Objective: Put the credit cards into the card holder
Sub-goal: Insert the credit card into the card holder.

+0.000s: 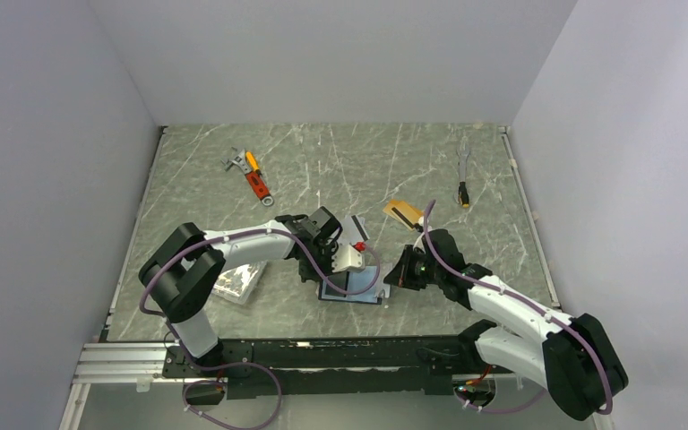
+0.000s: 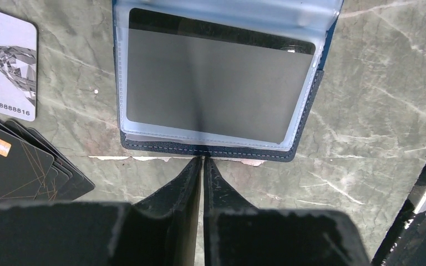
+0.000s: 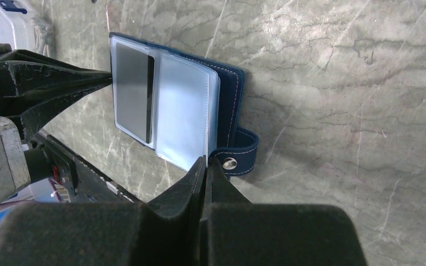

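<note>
The card holder (image 3: 230, 94) lies open and flat on the marbled green table (image 1: 367, 161), near the front edge and between the two arms. Its clear sleeves (image 3: 183, 111) are fanned out, and a silver card (image 2: 211, 83) with a black stripe along one long side sits fully inside one of them. The navy snap tab (image 3: 238, 158) sticks out sideways from the cover.

The left claw (image 2: 202, 160) is narrow, its fingers drawn almost together with only a slit between them. Its tips touch the stitched hem of the holder, right at the open side of the sleeve. Whether they pinch that hem cannot be told.

The right claw (image 3: 205, 163) has its fingers pressed together, with the tips at the corner of the loose sleeves, just beside the snap tab (a grip on the thin plastic cannot be made out).

On the table beside the holder lies a white card (image 2: 5, 66) printed with a diamond and a number. Near it is a black card (image 2: 8, 166) with a gold chip, with more dark edges fanned beneath it.

An orange-gold card (image 1: 403, 212) rests apart, farther back on the table. A clear plastic box (image 1: 237, 287) sits by the left arm, and an orange-handled tool (image 1: 255, 179) lies toward the back left.
</note>
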Controlling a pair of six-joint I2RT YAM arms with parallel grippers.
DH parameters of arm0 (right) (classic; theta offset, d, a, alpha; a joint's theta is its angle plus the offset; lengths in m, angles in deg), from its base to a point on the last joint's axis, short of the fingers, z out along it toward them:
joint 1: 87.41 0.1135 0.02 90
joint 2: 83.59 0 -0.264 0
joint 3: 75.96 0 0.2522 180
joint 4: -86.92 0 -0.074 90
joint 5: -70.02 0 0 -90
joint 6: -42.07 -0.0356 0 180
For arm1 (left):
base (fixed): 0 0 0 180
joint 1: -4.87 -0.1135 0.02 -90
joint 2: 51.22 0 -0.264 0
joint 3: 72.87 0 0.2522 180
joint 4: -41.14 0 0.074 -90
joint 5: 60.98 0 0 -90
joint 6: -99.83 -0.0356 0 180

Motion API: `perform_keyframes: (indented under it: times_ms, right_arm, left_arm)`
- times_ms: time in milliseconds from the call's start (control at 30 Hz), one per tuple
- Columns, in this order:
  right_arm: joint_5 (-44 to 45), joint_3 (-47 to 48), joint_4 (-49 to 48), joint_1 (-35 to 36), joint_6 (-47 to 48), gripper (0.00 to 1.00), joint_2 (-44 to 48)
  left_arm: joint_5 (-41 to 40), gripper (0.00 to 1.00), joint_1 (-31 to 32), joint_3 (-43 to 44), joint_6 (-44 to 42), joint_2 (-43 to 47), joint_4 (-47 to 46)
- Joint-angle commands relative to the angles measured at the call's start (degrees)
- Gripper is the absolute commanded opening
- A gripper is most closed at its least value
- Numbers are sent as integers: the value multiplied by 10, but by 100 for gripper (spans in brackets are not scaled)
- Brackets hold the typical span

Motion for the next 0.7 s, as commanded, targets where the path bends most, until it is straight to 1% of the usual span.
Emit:
perform_keyframes:
  times_ms: [0, 233, 300, 667]
  right_arm:
    - [7, -4, -22, 5, -5, 0, -3]
    - [-10, -17, -67, 4, -33, 0, -15]
    - [-15, -23, -93, 4, -41, 0, -17]
    - [-33, -26, -121, 4, -58, 0, -5]
  left_arm:
    - [-8, 11, 6, -3, -11, -2, -5]
    - [-12, 10, 10, -4, -14, -6, -4]
    - [-13, 9, 11, -5, -14, -6, -3]
    - [-13, 7, 13, -4, -16, -2, 1]
